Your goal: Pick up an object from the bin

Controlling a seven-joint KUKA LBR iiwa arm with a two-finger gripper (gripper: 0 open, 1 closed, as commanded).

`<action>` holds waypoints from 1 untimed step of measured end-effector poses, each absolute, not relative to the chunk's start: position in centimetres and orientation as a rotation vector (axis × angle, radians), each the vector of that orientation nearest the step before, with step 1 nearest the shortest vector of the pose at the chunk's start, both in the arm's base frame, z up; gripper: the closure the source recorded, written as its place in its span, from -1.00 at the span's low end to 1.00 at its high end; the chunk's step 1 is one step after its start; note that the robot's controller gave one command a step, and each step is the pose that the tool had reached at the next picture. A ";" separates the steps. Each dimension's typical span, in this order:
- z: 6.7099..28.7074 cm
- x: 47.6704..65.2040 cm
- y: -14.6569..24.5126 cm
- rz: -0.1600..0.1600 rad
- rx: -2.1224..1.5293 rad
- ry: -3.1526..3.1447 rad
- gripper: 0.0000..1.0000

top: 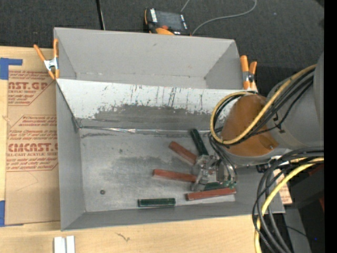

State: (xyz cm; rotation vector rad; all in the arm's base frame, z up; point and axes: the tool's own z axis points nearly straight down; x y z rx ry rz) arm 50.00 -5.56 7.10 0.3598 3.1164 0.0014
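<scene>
A robotics lab or test workshop: a grey sheet-metal bin (142,51) sits beside a large grey robot arm (305,115) trailing yellow and black cables (212,123), with a black-and-orange device (166,21) on dark carpet (52,4).

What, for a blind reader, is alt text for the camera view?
The gripper sits low at the right of the grey bin, among reddish-brown bars and two dark green bars; another green bar lies apart, lower left.

The grey metal bin (105,157) holds six things, all lower right of centre: three reddish-brown flat sticks (181,152) and three dark green sticks (156,202).
</scene>
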 end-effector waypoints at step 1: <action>24.4 50.9 -6.2 0.000 0.320 3.116 1.00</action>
